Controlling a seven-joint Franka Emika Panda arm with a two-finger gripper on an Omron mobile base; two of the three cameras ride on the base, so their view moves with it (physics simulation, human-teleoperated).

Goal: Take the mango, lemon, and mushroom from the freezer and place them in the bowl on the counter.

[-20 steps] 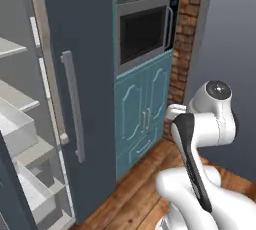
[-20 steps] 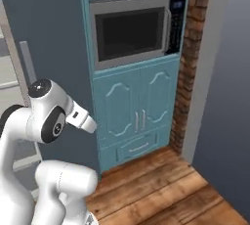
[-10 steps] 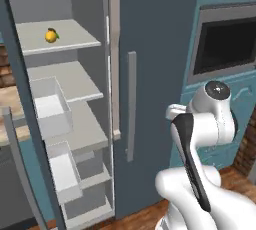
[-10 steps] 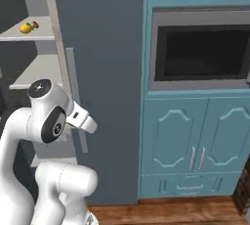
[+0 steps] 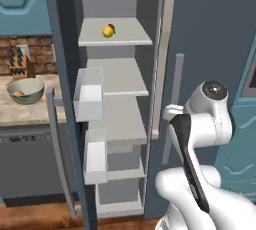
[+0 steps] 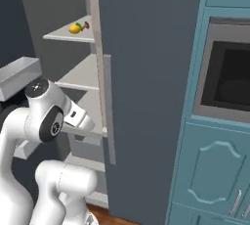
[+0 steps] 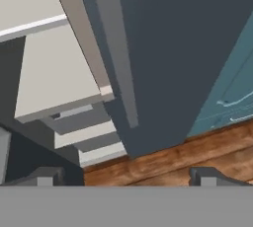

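Note:
The freezer (image 5: 210, 34) stands with its left door swung open. On an upper shelf lies the yellow lemon (image 5: 108, 31), with the small brown mushroom (image 6: 86, 24) right beside it; the right base view has the lemon (image 6: 74, 28) too. The pale grey-green bowl (image 5: 34, 85) sits on the counter (image 5: 20, 116) to the left, and the orange-red lump in it looks like the mango (image 5: 19, 93). My gripper (image 7: 126, 177) is open and holds nothing. It hangs well below that shelf, in front of the freezer's shut right door (image 7: 173, 48), facing its lower edge and the floor.
The open door (image 5: 62, 74) carries white bins (image 5: 90, 94) and stands between the shelves and the counter. A knife block (image 5: 20, 64) stands behind the bowl, above a dark dishwasher front (image 5: 30, 164). Teal cabinets with a built-in oven (image 6: 229, 82) are to the right.
The whole picture has shifted: the base has swung left, bringing the open freezer to the centre and the counter with the bowl into view. The arm keeps its pose and the gripper stays open.

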